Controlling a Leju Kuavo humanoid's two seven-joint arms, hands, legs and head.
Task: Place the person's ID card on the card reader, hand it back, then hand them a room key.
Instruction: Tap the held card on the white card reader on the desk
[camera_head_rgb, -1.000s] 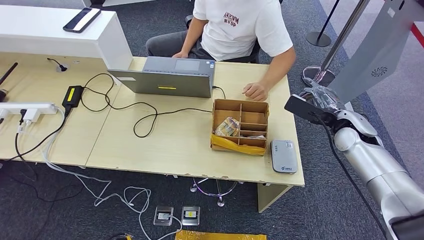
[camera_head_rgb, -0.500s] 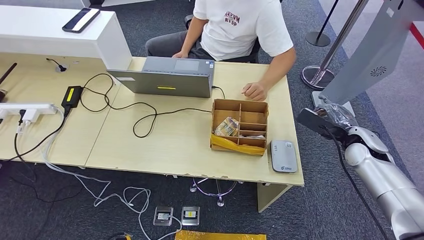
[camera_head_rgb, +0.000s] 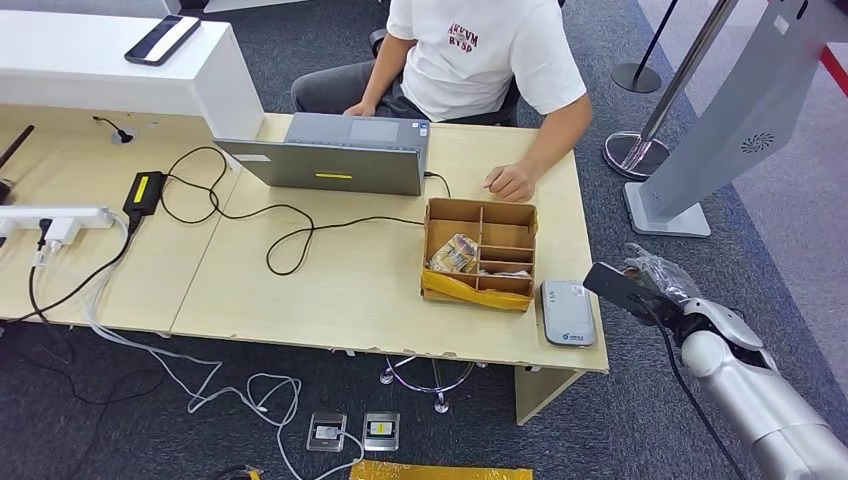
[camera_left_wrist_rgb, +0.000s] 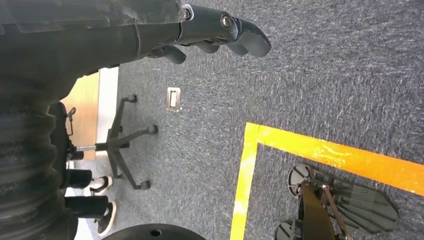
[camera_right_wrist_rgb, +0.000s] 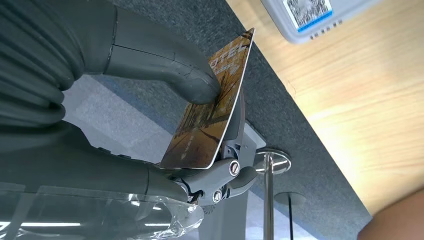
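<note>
My right hand (camera_head_rgb: 655, 288) hangs off the table's right edge, level with the grey card reader (camera_head_rgb: 568, 313) and a little to its right. It pinches a brown card (camera_right_wrist_rgb: 212, 107) printed "HOTEL" between the thumb (camera_right_wrist_rgb: 165, 65) and the fingers behind it; in the head view the dark wrist camera mostly hides the card (camera_head_rgb: 612, 283). A corner of the card reader (camera_right_wrist_rgb: 310, 15) lies beyond the card on the wooden table (camera_right_wrist_rgb: 350, 100). The left hand (camera_left_wrist_rgb: 220, 30) hangs over the carpet with loosely bent fingers and nothing in it. A person in a white shirt sits behind the table, one hand (camera_head_rgb: 512, 182) resting on it.
A compartmented cardboard box (camera_head_rgb: 480, 255) holding cards (camera_head_rgb: 455, 253) stands just left of the reader. A laptop (camera_head_rgb: 335, 160), cables and a power strip (camera_head_rgb: 55, 215) occupy the table's left part. A grey kiosk base (camera_head_rgb: 665, 215) and a stanchion (camera_head_rgb: 630, 150) stand on the floor beyond my right hand.
My right arm has dropped and drawn back along the table's right edge, from level with the person's hand to beside the card reader, still holding the card. The person has stayed still.
</note>
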